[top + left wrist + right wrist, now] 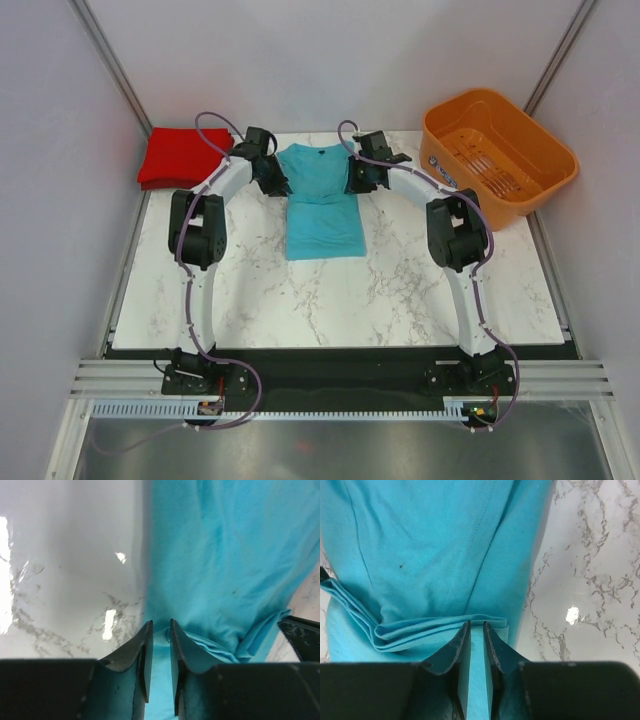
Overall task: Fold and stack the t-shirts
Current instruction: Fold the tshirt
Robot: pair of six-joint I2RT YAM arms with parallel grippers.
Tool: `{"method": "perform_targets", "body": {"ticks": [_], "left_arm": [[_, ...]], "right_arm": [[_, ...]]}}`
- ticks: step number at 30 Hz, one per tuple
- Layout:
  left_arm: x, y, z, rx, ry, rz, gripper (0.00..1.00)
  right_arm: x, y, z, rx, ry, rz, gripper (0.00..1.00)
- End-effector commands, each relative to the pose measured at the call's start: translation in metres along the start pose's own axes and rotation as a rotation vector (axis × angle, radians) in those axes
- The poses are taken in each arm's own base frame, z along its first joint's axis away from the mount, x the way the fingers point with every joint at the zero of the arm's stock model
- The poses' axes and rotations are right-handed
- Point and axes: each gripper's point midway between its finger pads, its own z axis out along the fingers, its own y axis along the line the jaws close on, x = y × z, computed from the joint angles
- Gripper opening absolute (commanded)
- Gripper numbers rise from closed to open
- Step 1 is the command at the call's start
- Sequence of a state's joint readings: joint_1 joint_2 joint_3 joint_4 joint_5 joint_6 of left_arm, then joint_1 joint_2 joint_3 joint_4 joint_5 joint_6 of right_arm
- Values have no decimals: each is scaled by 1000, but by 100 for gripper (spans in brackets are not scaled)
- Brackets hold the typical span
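Note:
The teal-blue t-shirt (pixel 322 210) lies at the back middle of the table, sleeves folded in, its dark neckline at the far end. My left gripper (pixel 272 178) is at the middle of its left edge and my right gripper (pixel 355 178) at the middle of its right edge. In the left wrist view the gripper (pixel 160 625) is nearly closed with teal cloth (pixel 225 555) between its fingers. In the right wrist view the gripper (pixel 473 625) is slightly open just above a folded edge of the teal shirt (pixel 435 545). The red t-shirt (pixel 180 155) lies folded at the far left edge.
An orange slotted basket (pixel 497 155) stands at the back right, partly off the marble table (pixel 400 290). Grey walls close in on both sides and behind.

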State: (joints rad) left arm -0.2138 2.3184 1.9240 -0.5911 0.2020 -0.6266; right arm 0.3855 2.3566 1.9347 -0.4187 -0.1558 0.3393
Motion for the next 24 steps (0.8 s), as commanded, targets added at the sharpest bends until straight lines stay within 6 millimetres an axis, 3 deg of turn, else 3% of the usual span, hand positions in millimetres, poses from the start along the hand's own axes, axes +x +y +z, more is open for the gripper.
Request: {"method": "perform_targets", "body": {"ticks": [1, 6, 9, 14, 18, 24], "left_arm": [[-18, 0, -35, -24, -90, 62, 28], [-20, -17, -52, 61, -83, 168, 41], [-7, -20, -46, 118, -27, 246, 44], [11, -5, -27, 126, 33, 320, 46], [10, -6, -21, 148, 37, 365, 46], [11, -1, -6, 141, 53, 366, 47]], "right_arm": [[-24, 1, -16, 8, -61, -18, 24], [-28, 1, -34, -90, -48, -80, 33], [-21, -5, -38, -137, -25, -142, 37], [-17, -11, -37, -210, -12, -250, 38], [-22, -17, -35, -256, -17, -252, 38], [-14, -12, -27, -318, 1, -288, 38]]}}
